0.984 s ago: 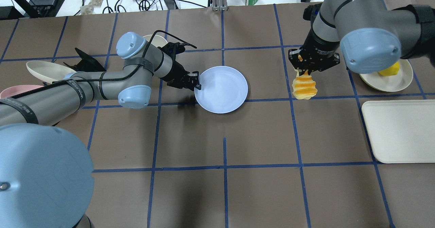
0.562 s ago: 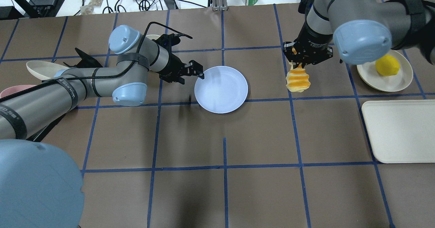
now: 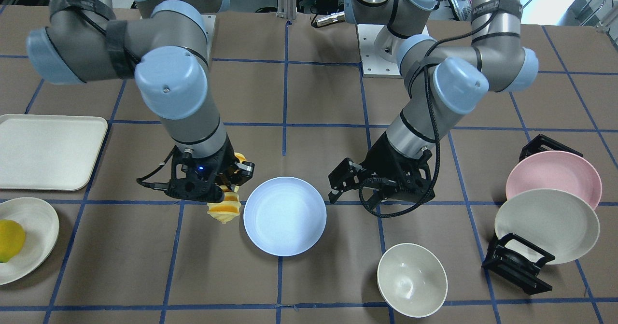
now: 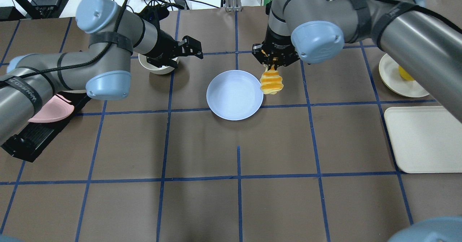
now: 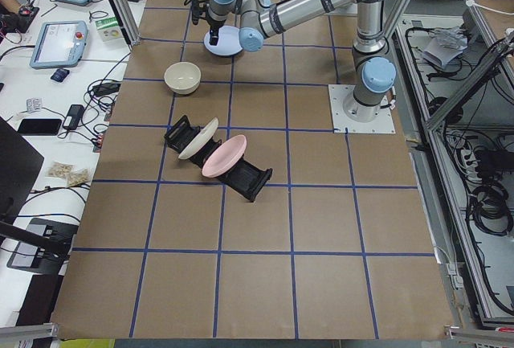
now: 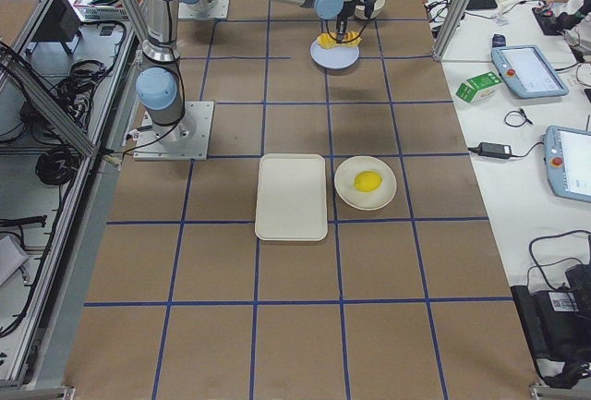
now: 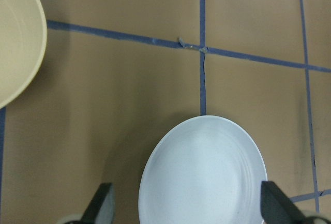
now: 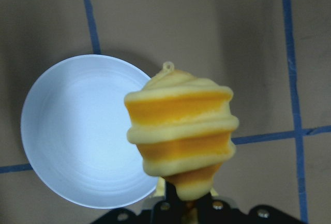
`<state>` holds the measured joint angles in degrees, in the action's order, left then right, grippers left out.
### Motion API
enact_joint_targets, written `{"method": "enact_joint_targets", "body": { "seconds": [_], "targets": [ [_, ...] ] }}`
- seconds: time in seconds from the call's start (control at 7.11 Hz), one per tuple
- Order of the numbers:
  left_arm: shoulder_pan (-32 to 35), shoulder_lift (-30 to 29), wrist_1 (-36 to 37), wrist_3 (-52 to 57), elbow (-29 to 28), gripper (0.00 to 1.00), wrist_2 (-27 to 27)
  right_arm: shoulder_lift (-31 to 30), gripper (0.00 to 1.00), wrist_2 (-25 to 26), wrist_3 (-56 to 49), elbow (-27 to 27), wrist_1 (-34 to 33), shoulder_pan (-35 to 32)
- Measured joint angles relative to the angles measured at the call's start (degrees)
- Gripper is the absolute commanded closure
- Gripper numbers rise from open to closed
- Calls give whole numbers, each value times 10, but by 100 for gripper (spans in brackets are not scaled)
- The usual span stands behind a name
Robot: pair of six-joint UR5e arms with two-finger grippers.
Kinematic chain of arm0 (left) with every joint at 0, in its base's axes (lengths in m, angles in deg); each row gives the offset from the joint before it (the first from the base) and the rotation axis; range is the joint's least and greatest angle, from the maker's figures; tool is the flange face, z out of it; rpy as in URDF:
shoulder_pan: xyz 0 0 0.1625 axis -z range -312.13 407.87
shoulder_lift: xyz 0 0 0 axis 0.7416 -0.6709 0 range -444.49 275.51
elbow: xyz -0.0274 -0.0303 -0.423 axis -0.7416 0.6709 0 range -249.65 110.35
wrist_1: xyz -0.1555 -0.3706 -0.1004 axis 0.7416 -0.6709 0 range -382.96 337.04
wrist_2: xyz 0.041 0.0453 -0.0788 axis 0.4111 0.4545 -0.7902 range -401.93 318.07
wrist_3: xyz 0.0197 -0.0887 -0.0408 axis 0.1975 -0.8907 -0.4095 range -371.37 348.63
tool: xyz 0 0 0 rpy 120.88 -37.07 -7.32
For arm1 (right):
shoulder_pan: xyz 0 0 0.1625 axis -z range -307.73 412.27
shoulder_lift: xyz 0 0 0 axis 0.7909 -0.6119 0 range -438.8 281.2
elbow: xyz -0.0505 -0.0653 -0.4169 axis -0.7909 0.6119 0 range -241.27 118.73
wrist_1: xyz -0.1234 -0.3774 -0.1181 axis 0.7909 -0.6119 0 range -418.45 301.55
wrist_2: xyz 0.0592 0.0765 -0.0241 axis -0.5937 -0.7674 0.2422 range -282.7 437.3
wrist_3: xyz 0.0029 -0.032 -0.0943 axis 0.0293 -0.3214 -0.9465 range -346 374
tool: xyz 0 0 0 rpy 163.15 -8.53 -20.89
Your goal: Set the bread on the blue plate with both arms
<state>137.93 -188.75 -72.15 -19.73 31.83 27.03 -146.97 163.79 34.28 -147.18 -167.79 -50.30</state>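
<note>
The blue plate (image 4: 234,95) lies flat on the brown table; it also shows in the front view (image 3: 285,216). My right gripper (image 4: 274,58) is shut on the middle of the bread (image 4: 271,82), a yellow-orange ridged loaf that hangs down in the air just past the plate's right rim. In the right wrist view the bread (image 8: 181,131) hangs beside the plate (image 8: 83,131). My left gripper (image 4: 191,51) is open and empty, raised to the left of the plate and apart from it. Its fingertips (image 7: 101,206) frame the plate (image 7: 204,172) in the left wrist view.
A cream bowl (image 4: 158,64) stands under my left wrist. A pink plate (image 3: 554,172) and a cream plate (image 3: 545,225) lean in a black rack on my left. A cream tray (image 4: 422,139) and a cream plate with a lemon (image 3: 9,239) lie on my right.
My right arm has carried the bread leftward to the plate's right rim. My left gripper has drawn back from the plate's left rim, up and to the left.
</note>
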Motion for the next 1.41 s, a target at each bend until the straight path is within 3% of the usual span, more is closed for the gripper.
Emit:
{"method": "enact_joint_targets", "body": {
  "seconds": [0.42,0.56,0.84,1.27,1.41],
  "targets": [
    [-1,49,-290,2,-114,0,128,73,100,0,26,41,-8,-54],
    [3,52,-343,2,-147,0,159,89,100,-1,42,43,-16,-63],
    [6,55,-396,3,-197,0,195,118,100,-1,76,42,-48,-72],
    [5,71,-423,3,-209,0,205,148,100,-2,83,41,-69,-78],
    [5,77,-424,5,-207,0,206,155,92,-1,83,41,-72,-82]
  ]
}}
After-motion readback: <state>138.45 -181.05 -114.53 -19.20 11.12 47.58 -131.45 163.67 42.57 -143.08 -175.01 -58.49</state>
